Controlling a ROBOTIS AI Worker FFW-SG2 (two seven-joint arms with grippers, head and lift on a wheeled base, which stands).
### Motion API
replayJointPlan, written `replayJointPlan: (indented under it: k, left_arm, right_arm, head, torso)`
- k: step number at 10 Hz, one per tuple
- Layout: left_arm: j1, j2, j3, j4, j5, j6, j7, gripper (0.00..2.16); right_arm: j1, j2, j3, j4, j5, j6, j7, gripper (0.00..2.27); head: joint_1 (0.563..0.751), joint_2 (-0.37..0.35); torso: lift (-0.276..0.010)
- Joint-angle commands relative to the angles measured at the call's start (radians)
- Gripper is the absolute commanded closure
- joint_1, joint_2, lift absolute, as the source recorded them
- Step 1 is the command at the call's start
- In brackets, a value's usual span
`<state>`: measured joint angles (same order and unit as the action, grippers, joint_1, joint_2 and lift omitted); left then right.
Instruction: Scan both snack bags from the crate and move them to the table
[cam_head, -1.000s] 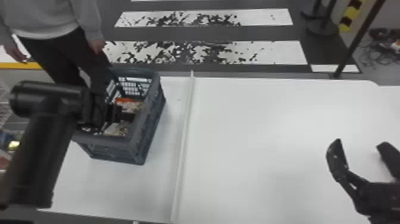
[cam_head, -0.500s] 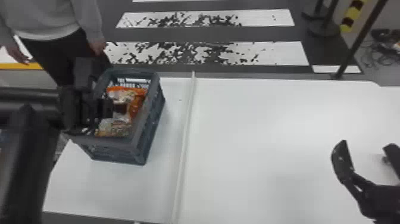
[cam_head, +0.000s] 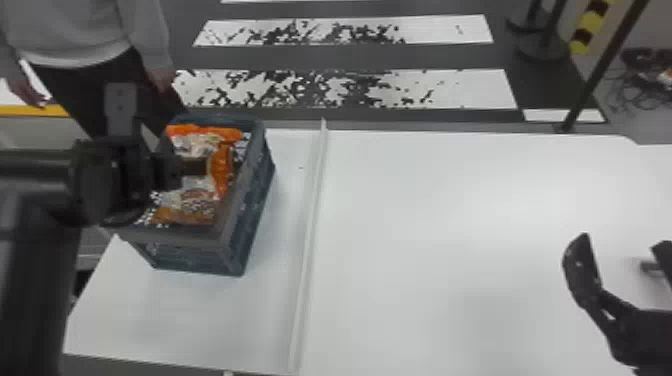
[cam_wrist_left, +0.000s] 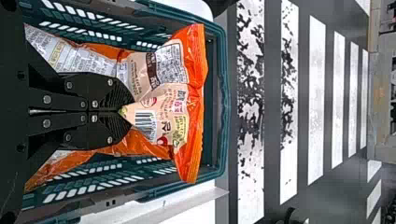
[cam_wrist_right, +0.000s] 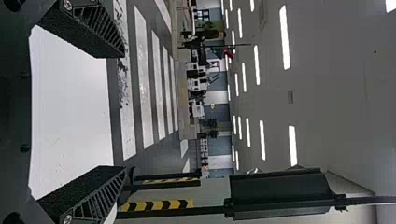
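My left jaws pinch an orange-and-white plastic snack bag (cam_wrist_left: 170, 93) inside the blue-green plastic crate (cam_head: 254, 200), left in the head view; my right jaws, lower right, gape. Scanning and moving both bags likely lie ahead.

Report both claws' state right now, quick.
Left claw: closed, pinching an orange-and-cream plastic snack bag in the dark teal plastic crate.
Right claw: open, holding nothing.
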<state>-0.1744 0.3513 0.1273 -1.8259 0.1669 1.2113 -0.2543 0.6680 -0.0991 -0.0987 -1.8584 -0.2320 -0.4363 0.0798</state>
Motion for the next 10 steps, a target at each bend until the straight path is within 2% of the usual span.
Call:
replayJointPlan:
  k: [1, 3, 5, 7, 8, 9, 10]
  left_arm:
    - [0.019, -0.006, 0.025, -0.047, 0.020, 0.000, 0.021, 2.14]
    - [0.042, -0.008, 0.063, -0.107, 0.025, 0.000, 0.047, 2.14]
    - [0.072, -0.011, 0.146, -0.181, 0.114, 0.009, 0.046, 2.14]
    - [0.118, -0.029, 0.238, -0.268, 0.198, 0.012, 0.052, 2.14]
    - [0.134, -0.037, 0.284, -0.285, 0.255, 0.012, 0.052, 2.14]
    - [0.148, -0.043, 0.314, -0.309, 0.283, 0.012, 0.055, 2.14]
    - [0.167, -0.060, 0.344, -0.342, 0.339, 0.009, 0.083, 2.14]
  right_arm:
    - [0.001, -0.001, -0.003, 0.001, -0.003, 0.000, 0.000, 0.07]
    - [-0.001, -0.001, -0.004, 0.002, -0.007, -0.003, 0.000, 0.07]
    - [-0.001, -0.001, -0.006, 0.002, -0.007, -0.003, 0.000, 0.07]
    - [-0.004, 0.001, -0.007, 0.002, -0.007, 0.000, 0.000, 0.07]
    - [-0.004, 0.001, -0.007, 0.001, -0.007, 0.000, 0.000, 0.07]
    - [-0.005, 0.001, -0.009, 0.001, -0.007, 0.000, 0.000, 0.07]
    - [-0.004, 0.001, -0.012, 0.002, -0.006, 0.000, 0.000, 0.08]
  head:
    - [0.695, 0.081]
    - [0.695, 0.085]
    - [0.695, 0.094]
    - [0.695, 0.099]
    - [0.695, 0.102]
    - [0.695, 0.106]
    - [0.695, 0.109]
  torso:
    - [-0.087]
    - [-0.087]
    - [-0.087]
    - [-0.087]
    - [-0.087]
    - [-0.087]
    - [-0.087]
